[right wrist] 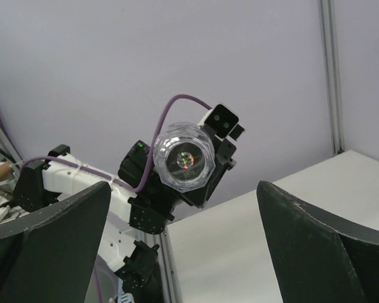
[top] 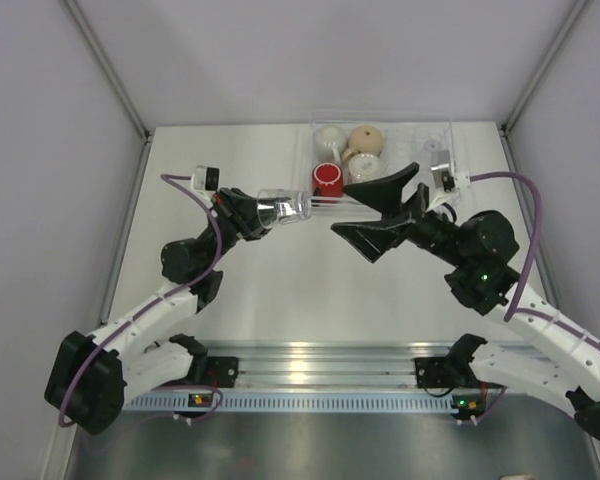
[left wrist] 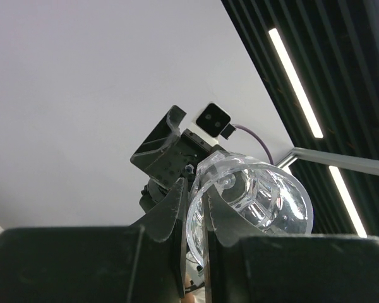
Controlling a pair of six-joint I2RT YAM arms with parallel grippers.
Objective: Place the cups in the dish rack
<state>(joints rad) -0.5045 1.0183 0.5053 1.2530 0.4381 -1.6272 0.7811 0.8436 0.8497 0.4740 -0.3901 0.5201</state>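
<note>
So the left hand (top: 263,212) is closed on a small clear glass (top: 286,208), holding it sideways in the air above the tabletop (top: 280,300), just off the near-left corner of the dish rack (top: 448,135). From the left wrist view it looks like a pinch on the thin wall near the rim, though I can't be sure. The thick faceted base points at the right hand (top: 368,210), which is spread wide with nothing in it, close to the glass but not touching. The rack already has a red mug (top: 328,180), a tan mug (top: 366,138) and a white mug (top: 330,135) in it. My guess on handling: the glass is light and rigid, but slick and breakable, so a rim pinch won't forgive a bump. If this is a handover, I'd have the right hand close across the body near that heavy base, where the facets give some bite. I'd squeeze gently and square-on, because a skewed pinch on smooth glass can squirt it out.
</note>
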